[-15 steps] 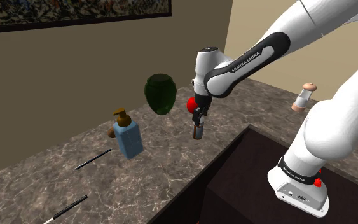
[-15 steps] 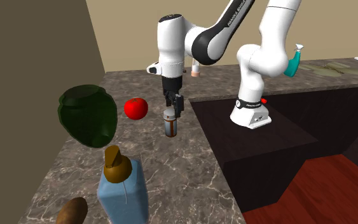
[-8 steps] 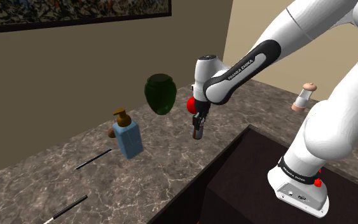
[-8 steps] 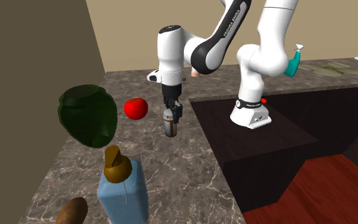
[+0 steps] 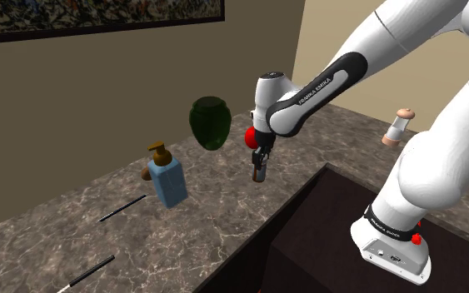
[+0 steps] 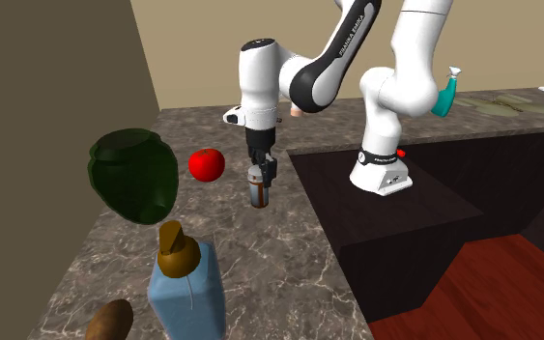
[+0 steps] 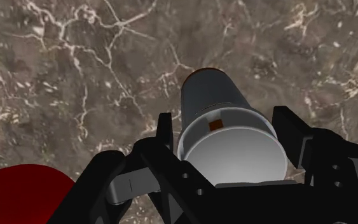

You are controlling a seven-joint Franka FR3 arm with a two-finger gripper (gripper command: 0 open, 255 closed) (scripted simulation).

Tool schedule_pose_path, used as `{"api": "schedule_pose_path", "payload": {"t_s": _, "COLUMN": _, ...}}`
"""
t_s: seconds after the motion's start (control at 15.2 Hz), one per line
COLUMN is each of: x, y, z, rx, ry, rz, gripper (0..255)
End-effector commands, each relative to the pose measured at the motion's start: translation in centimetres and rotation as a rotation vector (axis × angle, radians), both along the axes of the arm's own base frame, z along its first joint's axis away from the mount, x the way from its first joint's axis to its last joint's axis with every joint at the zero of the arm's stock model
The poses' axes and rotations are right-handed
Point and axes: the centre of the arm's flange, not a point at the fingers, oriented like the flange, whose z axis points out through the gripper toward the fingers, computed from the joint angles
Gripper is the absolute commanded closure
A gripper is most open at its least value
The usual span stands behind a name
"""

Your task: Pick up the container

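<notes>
The container (image 5: 259, 174) is a small grey cylinder with a brownish lower part, standing upright on the dark marble counter (image 5: 199, 225). My black gripper (image 5: 260, 161) comes straight down on it and is open around its upper part. In the second exterior view the container (image 6: 257, 192) sits under the gripper (image 6: 260, 175), just beside the counter's inner edge. In the wrist view the two fingers (image 7: 165, 136) stand apart on either side of the container, with the gripper (image 7: 228, 137) centred over its pale top.
A red apple (image 6: 206, 164) lies close behind the container, and a dark green jar (image 5: 210, 122) stands farther back. A blue soap dispenser (image 5: 167, 176), two black sticks (image 5: 122, 208) and a shaker (image 5: 398, 127) share the counter. A dark sunken recess (image 5: 324, 241) drops off beside the container.
The hand came down a little over the container and the fingers are still open around it. Since half a second ago nothing has visibly moved.
</notes>
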Motion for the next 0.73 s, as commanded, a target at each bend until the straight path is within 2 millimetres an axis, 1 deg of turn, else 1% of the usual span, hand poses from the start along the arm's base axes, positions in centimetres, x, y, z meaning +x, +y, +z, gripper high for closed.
{"api": "schedule_pose_path", "payload": {"t_s": 0.0, "x": -0.1, "y": 0.1, "z": -0.1, "rx": 0.0, "ry": 0.003, "rz": 0.0, "gripper": 255}}
{"api": "schedule_pose_path", "payload": {"t_s": 0.66, "x": -0.1, "y": 0.1, "z": 5.2, "rx": 0.0, "ry": 0.003, "rz": 0.0, "gripper": 255}}
